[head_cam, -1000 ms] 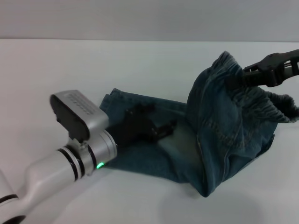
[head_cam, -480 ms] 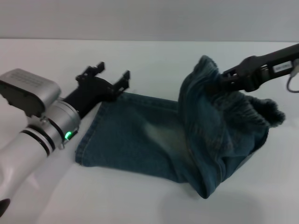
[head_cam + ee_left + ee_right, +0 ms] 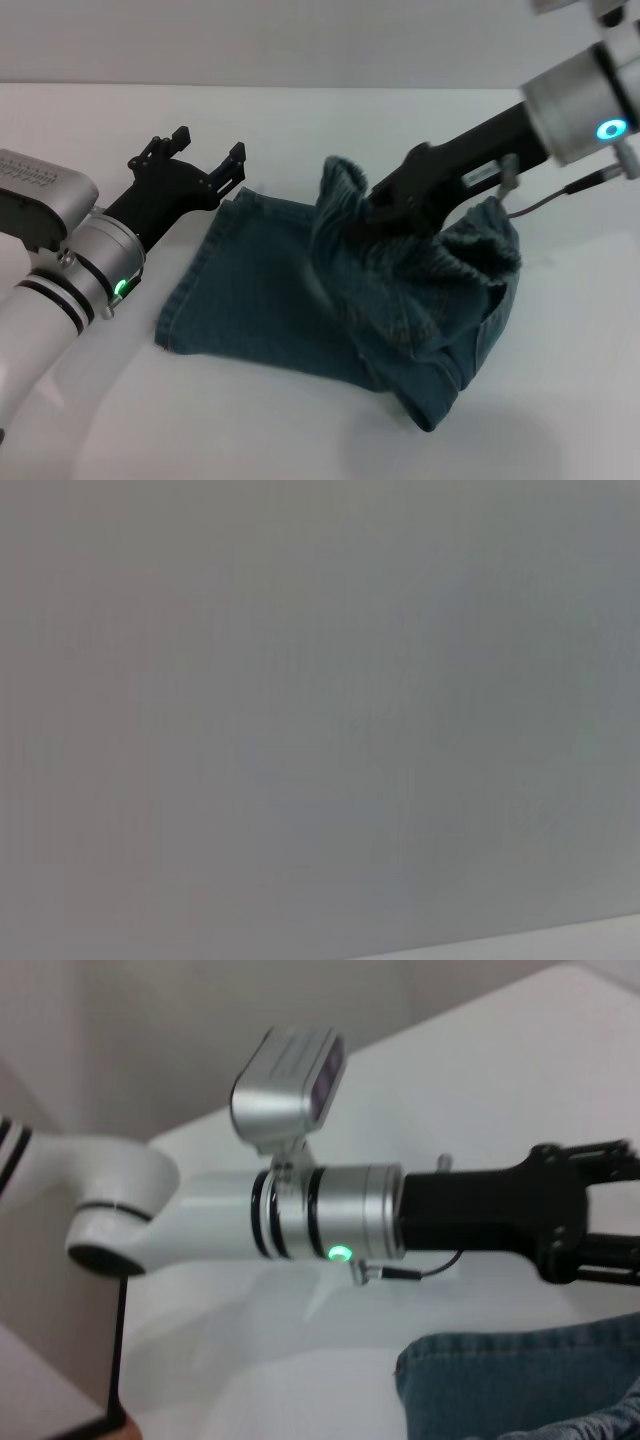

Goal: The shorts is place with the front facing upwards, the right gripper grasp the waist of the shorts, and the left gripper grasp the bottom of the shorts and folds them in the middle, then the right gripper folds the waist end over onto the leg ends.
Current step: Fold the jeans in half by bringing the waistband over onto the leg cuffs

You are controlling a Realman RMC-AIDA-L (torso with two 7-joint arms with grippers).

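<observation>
1. The shorts [image 3: 300, 300] lie on the white worktop [image 3: 300, 130], legs flat and pointing toward its left edge, the waist end lifted and bunched over the middle.
2. The right hand [image 3: 385, 205] is clamped on the gathered waist [image 3: 470, 250], holding it up above the legs.
3. The left hand [image 3: 200, 165] hangs above the worktop just past the leg ends [image 3: 185, 300], toward the far left, its two fingers spread apart and holding nothing.
4. The right wrist view shows the left hand [image 3: 600, 1210] just above a denim edge.
</observation>
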